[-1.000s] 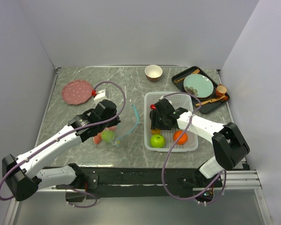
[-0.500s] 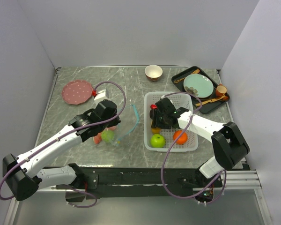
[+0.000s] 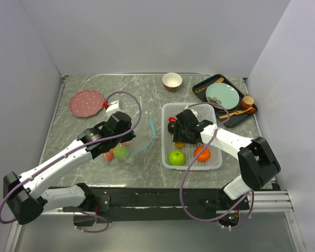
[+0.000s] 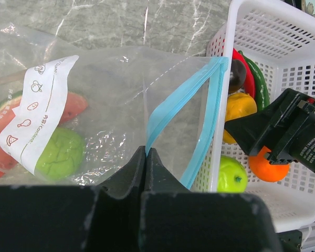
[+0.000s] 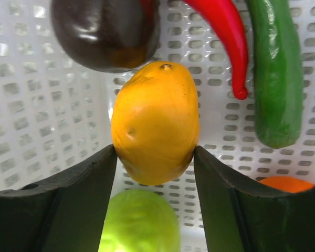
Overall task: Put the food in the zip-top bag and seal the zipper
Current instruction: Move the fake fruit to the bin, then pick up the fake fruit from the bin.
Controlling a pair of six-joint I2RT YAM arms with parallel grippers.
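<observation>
The zip-top bag [image 4: 105, 94] lies on the marble surface [image 3: 94, 84] just left of the white basket [image 4: 283, 31]. Its mouth gapes toward the basket, and the teal zipper [image 4: 173, 105] is unsealed. A green apple [image 4: 60, 152] and a watermelon slice [image 4: 73, 107] sit inside. The left gripper [image 4: 145, 157] is pinched fully closed on the bag's edge by the zipper. In the basket, the right gripper [image 5: 155, 149] presses both fingers against the yellow mango [image 5: 155, 121]. Around it lie the dark brown piece [image 5: 105, 31], red chili [image 5: 226, 37], green pepper [image 5: 275, 73], orange [image 5: 283, 184] and second green apple [image 5: 142, 220].

I have the left arm stretched forward, left hand [image 4: 146, 152] pinched tight. The right arm bends inward, right hand [image 5: 155, 157] pointing down, fingers wide apart.
</observation>
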